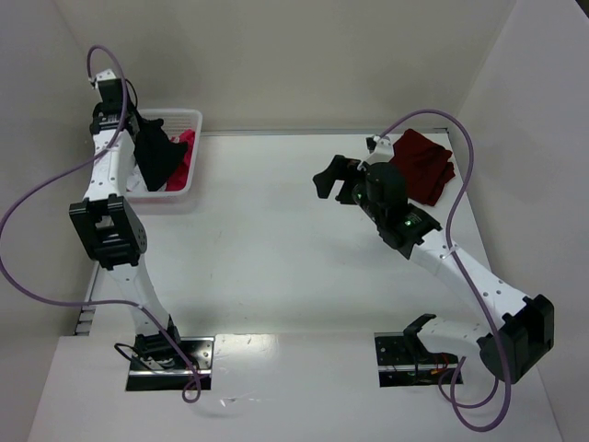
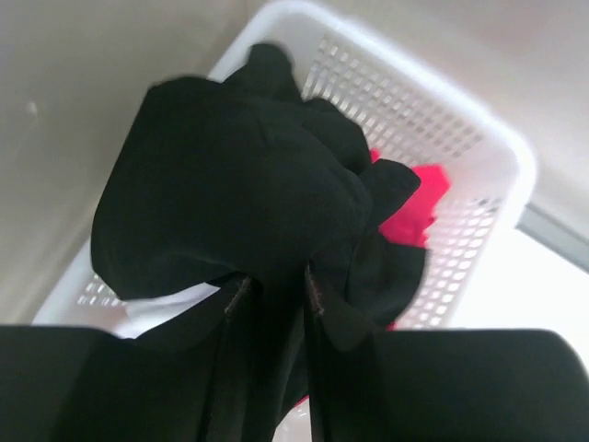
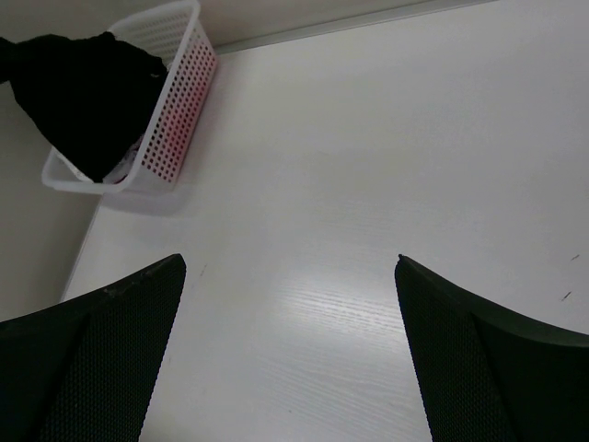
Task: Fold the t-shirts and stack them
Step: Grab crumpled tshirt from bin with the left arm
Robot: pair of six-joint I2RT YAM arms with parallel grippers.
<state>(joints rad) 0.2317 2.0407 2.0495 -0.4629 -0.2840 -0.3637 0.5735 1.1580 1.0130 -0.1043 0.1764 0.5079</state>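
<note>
My left gripper (image 1: 138, 129) is shut on the black t-shirt (image 1: 158, 152) and holds it bunched up above the white basket (image 1: 189, 120). In the left wrist view the black t-shirt (image 2: 239, 193) hangs from my closed fingers (image 2: 241, 299), with a pink-red shirt (image 2: 419, 207) and a bit of white cloth (image 2: 161, 308) in the basket below. A folded dark maroon t-shirt (image 1: 425, 166) lies at the table's far right. My right gripper (image 1: 333, 180) is open and empty over the middle of the table, its fingertips (image 3: 152, 295) wide apart above bare tabletop.
The white lattice basket (image 3: 175, 110) stands at the table's far left corner against the wall. A purple cable loops over each arm. The arm bases sit at the near edge.
</note>
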